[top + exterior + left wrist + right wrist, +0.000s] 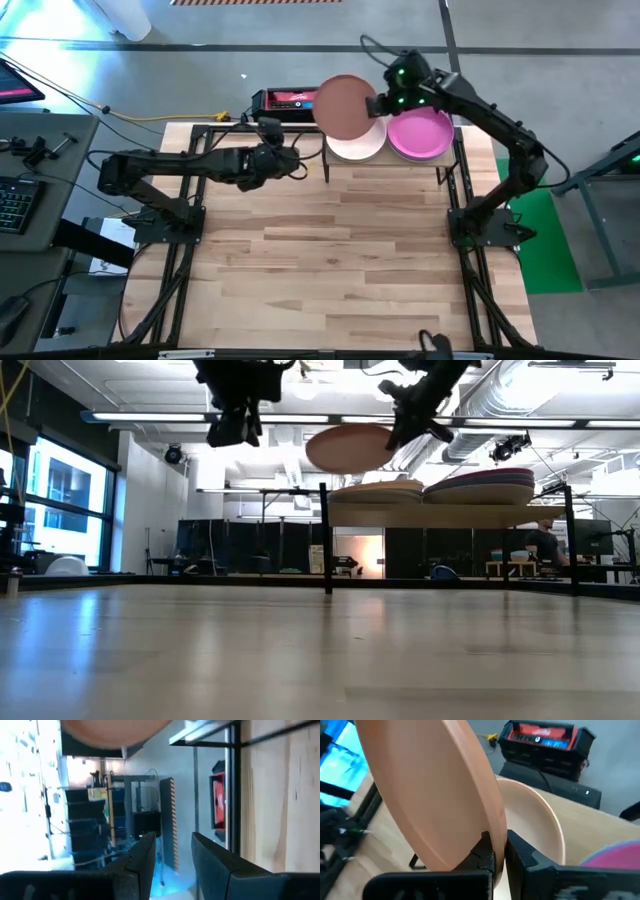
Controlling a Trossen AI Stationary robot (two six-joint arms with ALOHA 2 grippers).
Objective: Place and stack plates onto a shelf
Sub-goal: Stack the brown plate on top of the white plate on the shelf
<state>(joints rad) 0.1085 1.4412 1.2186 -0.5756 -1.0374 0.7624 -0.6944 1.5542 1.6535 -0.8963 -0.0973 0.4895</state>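
— So which step is in hand?
— The right gripper (pixel 378 104) pinches the rim of the terracotta plate (pixel 343 108), holding it tilted in the air just above the cream plate (pixel 358 146) on the shelf (pixel 430 516); the magenta stack (pixel 420 134) sits beside it.
— And the left gripper (pixel 167 857)?
— It hangs to the shelf's left with its fingers apart and empty.
— What does the next move call for?
— Probably levelling the plate, lowering it onto the cream one, then releasing.

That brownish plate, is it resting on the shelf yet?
No. The terracotta plate hangs tilted above the cream stack, pinched by the right gripper.
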